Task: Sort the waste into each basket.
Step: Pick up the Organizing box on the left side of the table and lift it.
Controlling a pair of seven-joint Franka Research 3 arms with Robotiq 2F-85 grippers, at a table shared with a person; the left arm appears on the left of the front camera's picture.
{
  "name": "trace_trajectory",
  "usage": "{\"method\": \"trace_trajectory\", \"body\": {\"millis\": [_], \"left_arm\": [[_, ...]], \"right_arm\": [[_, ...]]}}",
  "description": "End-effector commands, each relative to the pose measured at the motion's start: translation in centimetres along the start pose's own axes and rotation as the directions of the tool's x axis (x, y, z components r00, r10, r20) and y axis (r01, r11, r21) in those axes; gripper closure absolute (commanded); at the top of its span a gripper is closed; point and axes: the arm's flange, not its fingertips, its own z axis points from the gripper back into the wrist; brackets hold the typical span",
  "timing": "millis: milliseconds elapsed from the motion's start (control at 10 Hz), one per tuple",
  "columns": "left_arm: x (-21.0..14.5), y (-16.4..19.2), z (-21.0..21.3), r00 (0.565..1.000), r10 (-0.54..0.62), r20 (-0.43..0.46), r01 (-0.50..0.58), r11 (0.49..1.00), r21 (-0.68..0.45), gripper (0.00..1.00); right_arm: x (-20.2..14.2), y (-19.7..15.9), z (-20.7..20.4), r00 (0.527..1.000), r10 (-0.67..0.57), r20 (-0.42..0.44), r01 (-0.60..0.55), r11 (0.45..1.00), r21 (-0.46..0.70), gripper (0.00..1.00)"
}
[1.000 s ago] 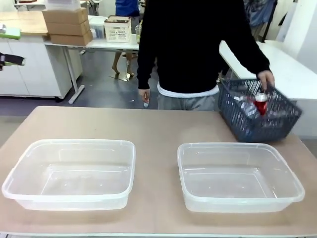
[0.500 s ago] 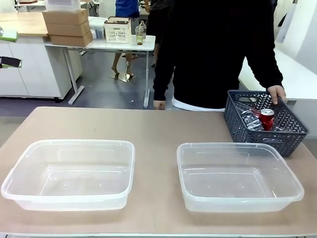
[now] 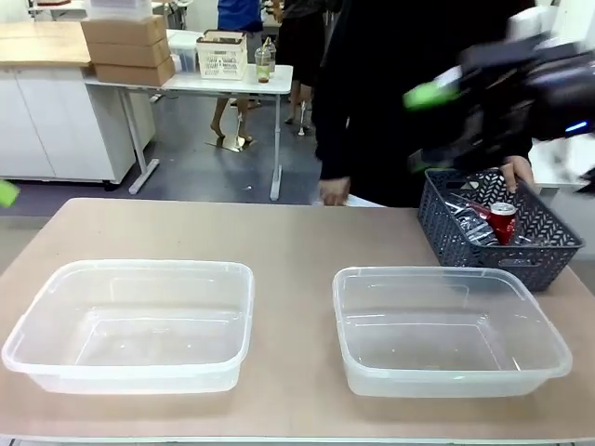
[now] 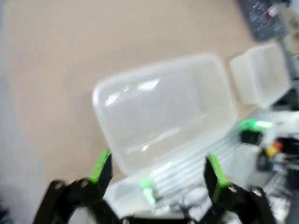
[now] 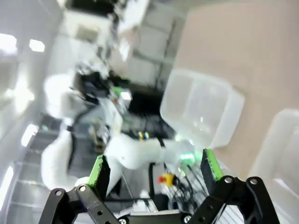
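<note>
Starting empty: both clear rounded tubs, left (image 3: pixel 130 325) and right (image 3: pixel 449 330), sit side by side on our tan table (image 3: pixel 288 242). The waste, a red can (image 3: pixel 503 221) and crushed bottles, lies in the dark lattice basket (image 3: pixel 502 232). Left pincer (image 4: pixel 156 170) and right pincer (image 5: pixel 152 170) are spread, holding nothing.

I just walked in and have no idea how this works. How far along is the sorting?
Barely begun. Done: nothing is sorted; the left tub and right tub look empty. In hand: the right gripper, jaws open and empty, shows blurred above the dark basket, where a person's hand rests on the rim. The left gripper is open too. Left: the red can and crushed bottles in that basket.
</note>
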Motion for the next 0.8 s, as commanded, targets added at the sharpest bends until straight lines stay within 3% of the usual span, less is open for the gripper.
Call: {"method": "trace_trajectory", "body": {"millis": [0,100,200,300,400,500,600,700], "left_arm": [[-3.1,-2.7,-1.3,0.995,-0.093,-0.039,0.094,0.996,0.005,0.0],[0.0,0.0,0.0,1.0,0.0,0.0,0.0,1.0,0.0,0.0],[0.0,0.0,0.0,1.0,0.0,0.0,0.0,1.0,0.0,0.0],[0.0,0.0,0.0,1.0,0.0,0.0,0.0,1.0,0.0,0.0],[0.0,0.0,0.0,1.0,0.0,0.0,0.0,1.0,0.0,0.0],[-0.3,-0.7,0.3,1.0,-0.017,-0.014,0.017,1.0,0.01,0.0],[1.4,-0.8,-3.7,0.991,-0.045,-0.123,0.041,0.999,-0.031,0.0],[1.8,-0.7,-7.1,0.977,-0.061,-0.205,0.064,0.998,0.008,0.0]], "right_arm": [[-1.5,-1.6,-7.5,0.982,0.025,-0.188,-0.059,0.982,-0.177,0.0],[-2.6,-4.5,-7.3,0.979,-0.004,-0.205,-0.056,0.956,-0.287,0.0],[-0.8,-6.0,-3.0,0.994,-0.021,-0.111,-0.015,0.948,-0.317,0.0],[-3.6,-2.1,-9.3,0.981,0.006,-0.196,-0.041,0.984,-0.175,0.0],[-3.6,-2.1,-9.3,0.981,0.006,-0.196,-0.041,0.984,-0.175,0.0],[-2.4,-4.5,-8.3,0.98,-0.009,-0.196,-0.043,0.964,-0.262,0.0],[-1.7,-3.2,-12.8,0.954,-0.17,-0.248,0.056,0.911,-0.408,0.0],[-0.8,-1.0,-17.5,0.913,-0.223,-0.342,0.07,0.911,-0.407,0.0]]}}
